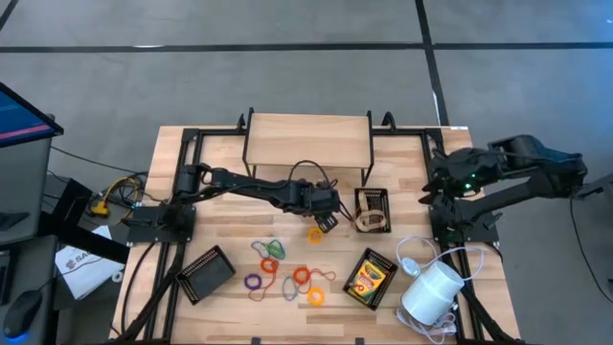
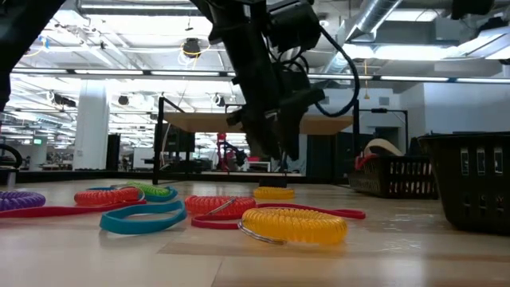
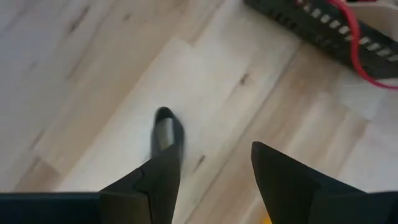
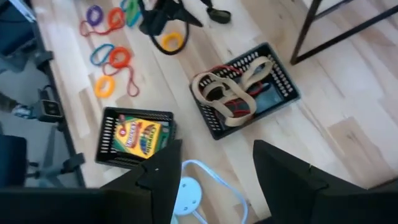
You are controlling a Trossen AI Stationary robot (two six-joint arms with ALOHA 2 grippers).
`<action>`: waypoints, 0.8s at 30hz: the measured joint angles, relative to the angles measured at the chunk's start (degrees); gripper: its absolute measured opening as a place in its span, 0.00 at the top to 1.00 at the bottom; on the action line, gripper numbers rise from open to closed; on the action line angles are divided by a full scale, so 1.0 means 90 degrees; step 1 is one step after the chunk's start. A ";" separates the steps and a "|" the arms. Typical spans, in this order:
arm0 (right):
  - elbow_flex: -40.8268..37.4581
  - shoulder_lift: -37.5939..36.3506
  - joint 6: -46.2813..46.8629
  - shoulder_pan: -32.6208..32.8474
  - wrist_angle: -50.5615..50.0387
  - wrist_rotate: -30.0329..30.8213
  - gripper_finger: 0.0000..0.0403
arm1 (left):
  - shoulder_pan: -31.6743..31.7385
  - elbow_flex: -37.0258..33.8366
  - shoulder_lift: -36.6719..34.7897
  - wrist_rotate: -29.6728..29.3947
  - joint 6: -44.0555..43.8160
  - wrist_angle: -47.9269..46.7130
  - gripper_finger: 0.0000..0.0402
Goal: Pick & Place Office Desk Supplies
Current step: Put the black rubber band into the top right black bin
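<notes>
Several coloured elastic loops [image 1: 287, 273] lie on the wooden table. One yellow loop [image 1: 314, 233] lies apart from them, just off the fingertips of my left gripper [image 1: 328, 220]. That gripper is open, slants down over the table and has only bare wood between its fingers [image 3: 211, 130]. A yellow-and-green crayon box [image 1: 369, 278] lies in a black mesh tray [image 4: 112, 121]. My right gripper [image 4: 216, 146] is open, raised high at the table's right side, and touches nothing.
A black mesh tray [image 1: 372, 209] with beige and red loops sits right of my left gripper. An empty black tray [image 1: 206, 273] lies near left. A white cylinder [image 1: 431, 292] with a cord stands near right. A wooden shelf on a black frame [image 1: 306, 139] spans the far side.
</notes>
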 joint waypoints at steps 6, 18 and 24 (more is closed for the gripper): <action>0.0000 0.0205 -0.0059 -0.0004 -0.0057 0.0190 0.52 | 0.0013 -0.0004 0.0091 -0.0356 0.0039 -0.0345 0.52; -0.0005 0.0510 -0.0174 -0.0007 -0.0071 0.0204 0.52 | 0.0225 0.0002 0.0591 0.0276 0.0195 -0.0296 0.52; -0.0005 0.0532 -0.0138 -0.0007 -0.0063 0.0204 0.52 | 0.0062 0.0034 0.0720 0.0406 0.0134 -0.0263 0.62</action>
